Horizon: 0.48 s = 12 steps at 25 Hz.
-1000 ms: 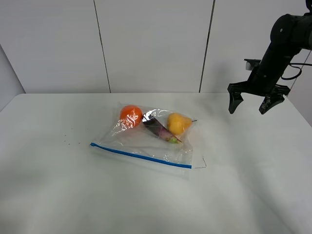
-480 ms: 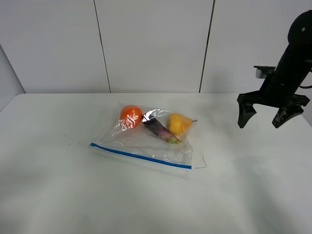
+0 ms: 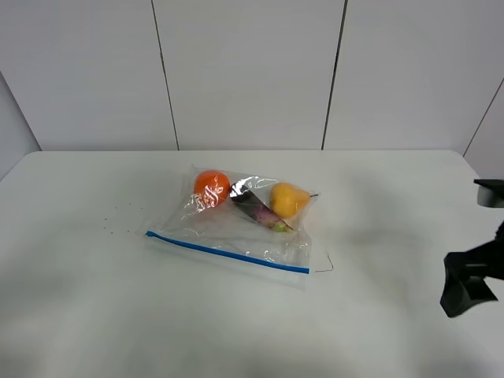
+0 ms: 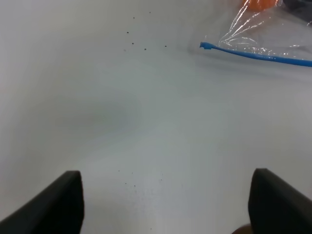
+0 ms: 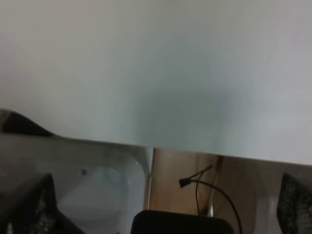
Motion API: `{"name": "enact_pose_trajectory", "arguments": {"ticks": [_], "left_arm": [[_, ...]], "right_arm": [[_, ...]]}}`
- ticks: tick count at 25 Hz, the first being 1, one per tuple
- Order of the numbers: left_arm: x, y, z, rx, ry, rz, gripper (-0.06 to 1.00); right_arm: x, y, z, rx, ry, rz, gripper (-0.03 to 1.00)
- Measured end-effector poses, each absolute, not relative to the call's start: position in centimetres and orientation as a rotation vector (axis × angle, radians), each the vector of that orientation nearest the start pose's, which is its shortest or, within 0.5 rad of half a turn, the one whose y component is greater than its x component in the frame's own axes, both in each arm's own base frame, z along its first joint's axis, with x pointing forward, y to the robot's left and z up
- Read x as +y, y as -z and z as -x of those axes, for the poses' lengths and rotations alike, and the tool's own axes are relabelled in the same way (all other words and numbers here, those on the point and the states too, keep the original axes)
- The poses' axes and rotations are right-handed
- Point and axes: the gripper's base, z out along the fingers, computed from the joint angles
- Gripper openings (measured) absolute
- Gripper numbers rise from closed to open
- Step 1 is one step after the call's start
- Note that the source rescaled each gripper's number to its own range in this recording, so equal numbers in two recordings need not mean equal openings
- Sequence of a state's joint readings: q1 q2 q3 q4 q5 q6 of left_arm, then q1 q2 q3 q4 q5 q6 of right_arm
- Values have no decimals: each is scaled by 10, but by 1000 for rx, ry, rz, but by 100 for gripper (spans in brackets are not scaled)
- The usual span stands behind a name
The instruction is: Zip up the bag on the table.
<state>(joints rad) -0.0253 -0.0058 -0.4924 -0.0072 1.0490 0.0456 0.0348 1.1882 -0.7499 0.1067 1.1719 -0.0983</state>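
Observation:
The bag (image 3: 236,233) lies flat in the middle of the white table (image 3: 94,315). It is clear crinkly plastic with a blue zipper strip (image 3: 228,252) along its near edge. Inside are an orange toy (image 3: 211,187), a purple one (image 3: 256,209) and a yellow one (image 3: 287,198). The left wrist view shows one bag corner (image 4: 253,36) and the strip's end. My left gripper (image 4: 165,204) is open and empty, well short of that corner; it is out of the exterior view. My right gripper (image 3: 471,290) is open and empty at the table's right edge, far from the bag, with both fingers showing in the right wrist view (image 5: 163,202).
A few dark specks (image 3: 110,224) lie on the table left of the bag and also show in the left wrist view (image 4: 139,46). The right wrist view shows the table's edge (image 5: 146,145) with a cable (image 5: 200,183) beyond it. White wall panels stand behind the table.
My right arm has swung from above the table's far right down and toward the front right edge, now mostly out of the exterior view. The bag has not moved.

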Motion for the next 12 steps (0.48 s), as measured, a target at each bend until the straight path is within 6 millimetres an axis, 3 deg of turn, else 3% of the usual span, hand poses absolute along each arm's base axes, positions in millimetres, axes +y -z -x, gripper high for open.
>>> {"name": "enact_pose_trajectory", "arguments": {"ticks": [12], "left_arm": [[0, -276, 4, 2033, -4, -72, 100]], "right_arm": [[11, -264, -67, 2485, -118, 111, 100]]}}
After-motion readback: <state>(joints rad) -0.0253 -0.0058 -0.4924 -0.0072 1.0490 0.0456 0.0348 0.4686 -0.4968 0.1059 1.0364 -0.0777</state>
